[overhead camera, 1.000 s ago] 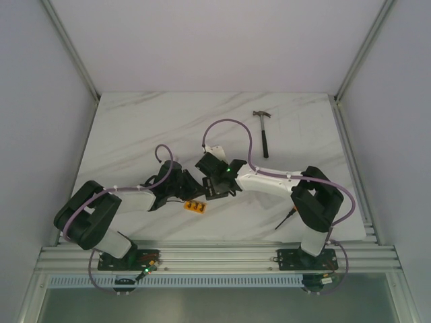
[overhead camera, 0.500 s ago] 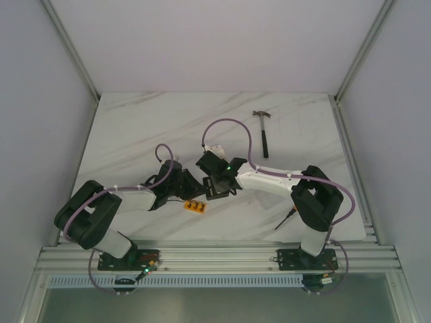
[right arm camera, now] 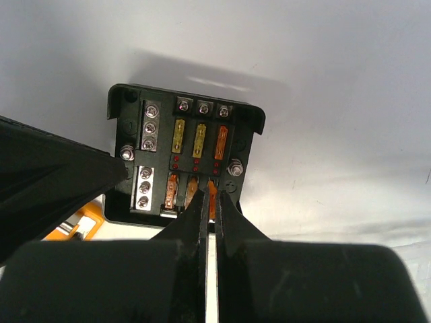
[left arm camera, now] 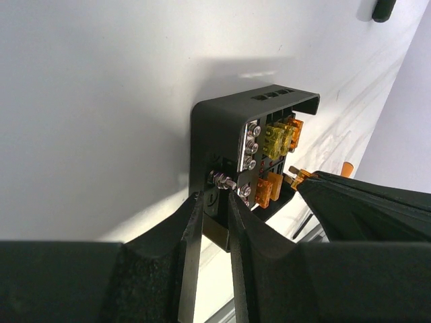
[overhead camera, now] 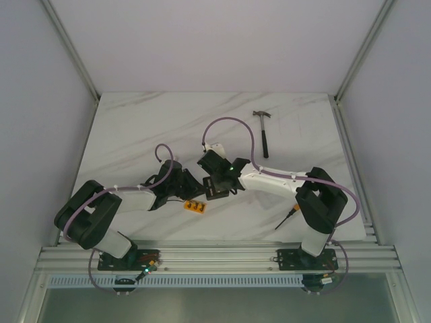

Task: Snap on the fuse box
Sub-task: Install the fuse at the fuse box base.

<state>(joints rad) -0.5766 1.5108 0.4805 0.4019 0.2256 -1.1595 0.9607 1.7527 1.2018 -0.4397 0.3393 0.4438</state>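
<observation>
The fuse box (overhead camera: pixel 217 192) is a small black square box lying on the marble table between the two arms. Its open face shows yellow and orange fuses and silver screws (right arm camera: pixel 185 158). My left gripper (left arm camera: pixel 215 196) is shut on a thin black wall at the box's edge (left arm camera: pixel 222 128). My right gripper (right arm camera: pixel 213 195) comes in from the opposite side. Its fingers are closed together on an orange fuse (right arm camera: pixel 213 188) in the row nearest them. In the top view both grippers (overhead camera: pixel 197 186) (overhead camera: pixel 215 183) meet over the box.
A flat orange strip (overhead camera: pixel 196 206) with dark dots lies just in front of the box. A hammer (overhead camera: pixel 263 131) rests at the back right. A thin screwdriver-like tool (overhead camera: pixel 286 219) lies near the right arm's base. White walls surround the table.
The right arm's forearm and elbow have shifted slightly. Both grippers and the fuse box stay where they were.
</observation>
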